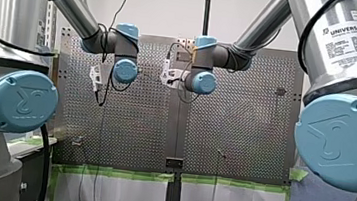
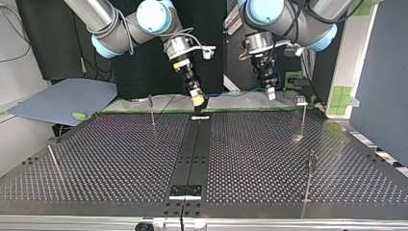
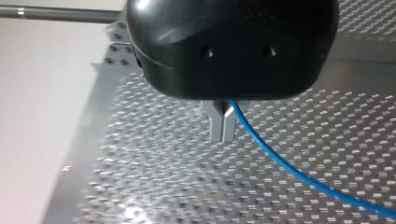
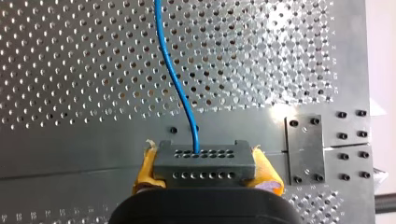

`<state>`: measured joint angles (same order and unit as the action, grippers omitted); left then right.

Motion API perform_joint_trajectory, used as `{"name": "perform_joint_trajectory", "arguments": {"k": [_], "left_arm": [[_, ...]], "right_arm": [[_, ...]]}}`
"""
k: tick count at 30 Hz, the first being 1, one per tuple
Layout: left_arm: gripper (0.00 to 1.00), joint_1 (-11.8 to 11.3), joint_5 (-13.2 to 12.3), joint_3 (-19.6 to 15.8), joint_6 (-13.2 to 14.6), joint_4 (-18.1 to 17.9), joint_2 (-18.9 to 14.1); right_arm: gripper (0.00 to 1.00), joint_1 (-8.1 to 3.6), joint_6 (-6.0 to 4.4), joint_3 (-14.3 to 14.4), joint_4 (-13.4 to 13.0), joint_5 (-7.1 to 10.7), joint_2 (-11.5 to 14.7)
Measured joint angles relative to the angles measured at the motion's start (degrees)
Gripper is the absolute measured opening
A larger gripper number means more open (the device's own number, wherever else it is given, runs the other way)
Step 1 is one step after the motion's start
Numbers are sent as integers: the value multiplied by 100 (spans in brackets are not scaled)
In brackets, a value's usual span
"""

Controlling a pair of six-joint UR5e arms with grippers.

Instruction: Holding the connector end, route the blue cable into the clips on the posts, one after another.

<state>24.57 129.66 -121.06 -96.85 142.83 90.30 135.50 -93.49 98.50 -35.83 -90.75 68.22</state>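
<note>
Both arms come in high, wrists bent down. My left arm point(image 2: 293, 21): my left gripper point(image 3: 223, 125) points steeply down, its metal fingers point(image 3: 217, 122) pressed together on the blue cable point(image 3: 289, 169), which leaves from between them. My right arm point(image 2: 115, 29): slants down and inward, my right gripper point(image 4: 204, 164) has its yellow pads point(image 4: 145, 165) clamped either side of the grey connector point(image 4: 205, 169). The two grippers are near each other, not touching.

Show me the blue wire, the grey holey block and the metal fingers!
Thin blue cable point(image 4: 178, 88): right wrist view, mid-length.
Grey rectangular block with holes point(image 4: 204, 167): right wrist view, front face.
Shiny metal fingers point(image 3: 216, 127): left wrist view, one finger.
</note>
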Motion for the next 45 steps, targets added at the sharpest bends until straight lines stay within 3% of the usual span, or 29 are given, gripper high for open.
{"name": "perform_joint_trajectory", "arguments": {"k": [6, 14, 24, 34, 40, 45], "left_arm": [[0, -45, 119, 218, 123, 339, -338], [0, -102, 145, 336, 179, 787, -788], [0, -290, 17, 705, 226, 1367, -1331], [0, -485, -194, 1279, 215, 1860, -1022], [0, -720, -350, 1465, 187, 1910, -1151], [0, -1008, -618, 1479, 193, 1989, -1073]], "right_arm": [[0, 19, -30, -131, 70, 58, -86], [0, 160, -284, -500, 394, 304, -266], [0, 377, -337, -1051, 880, 349, -282], [0, 525, -333, -1592, 1329, 330, -285], [0, 532, -337, -1871, 1478, 325, -285], [0, 489, -354, -2102, 1533, 307, -286]]}}
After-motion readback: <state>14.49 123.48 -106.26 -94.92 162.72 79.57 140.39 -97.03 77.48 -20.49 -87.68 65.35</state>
